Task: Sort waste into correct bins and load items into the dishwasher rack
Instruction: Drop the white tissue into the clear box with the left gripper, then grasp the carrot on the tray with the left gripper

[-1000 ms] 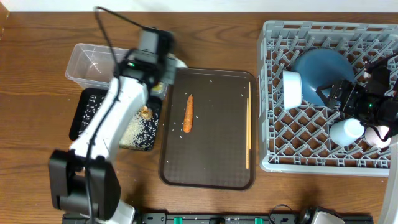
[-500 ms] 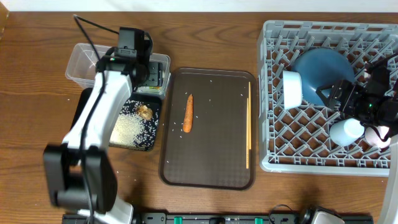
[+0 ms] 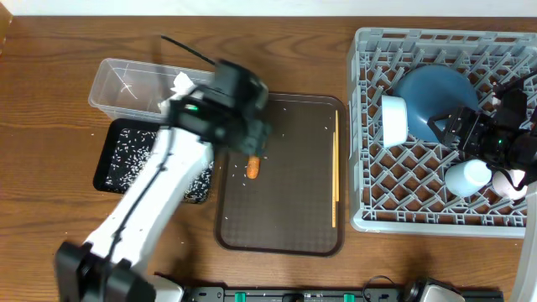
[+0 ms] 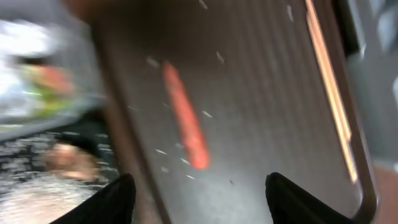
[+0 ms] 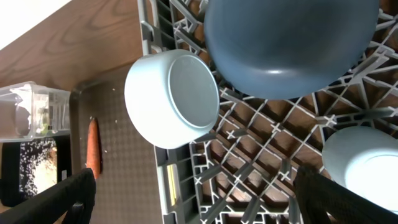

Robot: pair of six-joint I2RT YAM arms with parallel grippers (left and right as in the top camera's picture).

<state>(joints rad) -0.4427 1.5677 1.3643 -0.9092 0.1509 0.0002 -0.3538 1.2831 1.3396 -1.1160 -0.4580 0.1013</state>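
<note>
Well inside tray (image 3: 220,226) rims — carrot stick (image 4: 185,124).

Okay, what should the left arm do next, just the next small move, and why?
Probably lower the left gripper onto the carrot stick and close. In the wrist view the carrot lies just ahead, between its open fingers, loose on the brown tray.

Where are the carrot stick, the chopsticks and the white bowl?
carrot stick (image 4: 185,121), left wrist view, middle of the stick.
chopsticks (image 3: 335,168), overhead view, middle of their length.
white bowl (image 5: 173,99), right wrist view, middle of the bowl.
</note>
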